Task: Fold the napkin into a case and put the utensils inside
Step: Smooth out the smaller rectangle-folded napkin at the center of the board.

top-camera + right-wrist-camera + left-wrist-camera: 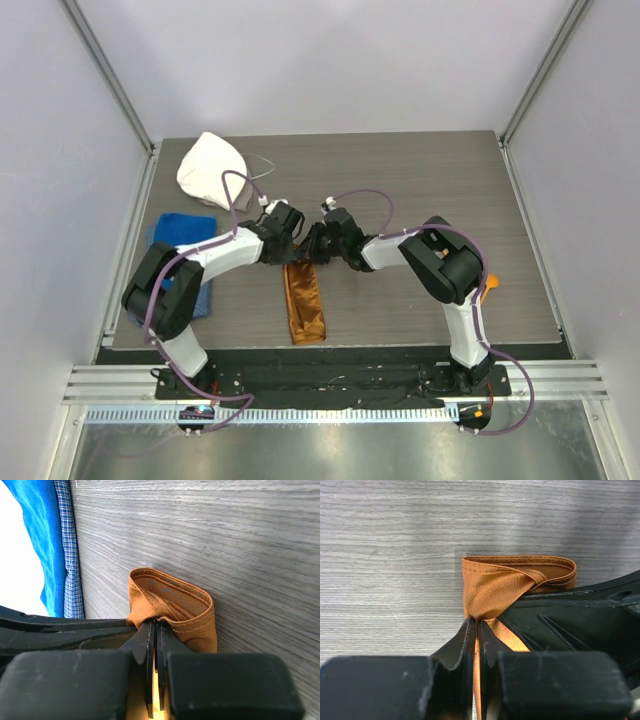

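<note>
The left gripper (476, 625) is clamped on the napkin (305, 300), with a fold of cloth nipped between its fingertips. The right gripper (155, 626) pinches the same end from the other side, jaws tight on the fabric, and the two meet nose to nose. The napkin lies as a narrow strip mid-table (420, 170), running from the grippers at 12 o'clock down towards 6. A blue towel (182, 228) lies at 9 o'clock and a white cloth (210, 165) at 11.
</note>
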{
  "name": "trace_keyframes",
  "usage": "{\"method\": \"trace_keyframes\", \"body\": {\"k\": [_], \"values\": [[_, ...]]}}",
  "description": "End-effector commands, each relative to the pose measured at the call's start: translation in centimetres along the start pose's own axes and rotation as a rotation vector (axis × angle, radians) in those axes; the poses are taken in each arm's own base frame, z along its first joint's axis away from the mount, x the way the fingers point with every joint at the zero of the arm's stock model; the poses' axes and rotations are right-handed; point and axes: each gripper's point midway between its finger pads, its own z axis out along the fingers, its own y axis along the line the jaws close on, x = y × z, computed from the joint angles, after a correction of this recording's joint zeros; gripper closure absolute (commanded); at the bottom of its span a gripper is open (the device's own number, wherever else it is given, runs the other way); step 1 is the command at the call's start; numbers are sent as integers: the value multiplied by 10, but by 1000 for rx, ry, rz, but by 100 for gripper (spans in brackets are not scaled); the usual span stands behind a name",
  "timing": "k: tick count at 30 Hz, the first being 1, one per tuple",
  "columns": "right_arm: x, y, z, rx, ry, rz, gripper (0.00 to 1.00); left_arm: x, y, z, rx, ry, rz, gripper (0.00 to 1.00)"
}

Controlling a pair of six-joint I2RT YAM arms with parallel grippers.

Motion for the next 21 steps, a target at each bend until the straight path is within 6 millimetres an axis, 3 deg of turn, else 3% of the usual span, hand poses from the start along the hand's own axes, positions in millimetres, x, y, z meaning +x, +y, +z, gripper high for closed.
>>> {"method": "trace_keyframes", "body": {"k": [1, 3, 7, 14, 18, 21], "values": [[-4, 1, 4, -13, -12, 0, 99, -21, -7, -15, 33, -84, -36, 94], [-4, 2, 5, -18, -11, 7, 99, -17, -9, -17, 56, -71, -42, 99], [-6, 8, 3, -35, -15, 23, 99, -5, -15, -25, 114, -47, -83, 100], [-8, 20, 15, -75, 38, 50, 99, 22, -12, -13, 127, 28, -101, 100], [0, 18, 14, -88, 60, 67, 99, 13, -5, -18, 91, 7, -84, 100], [4, 17, 6, -91, 62, 64, 99, -12, -2, -36, 91, -53, -87, 95]]}}
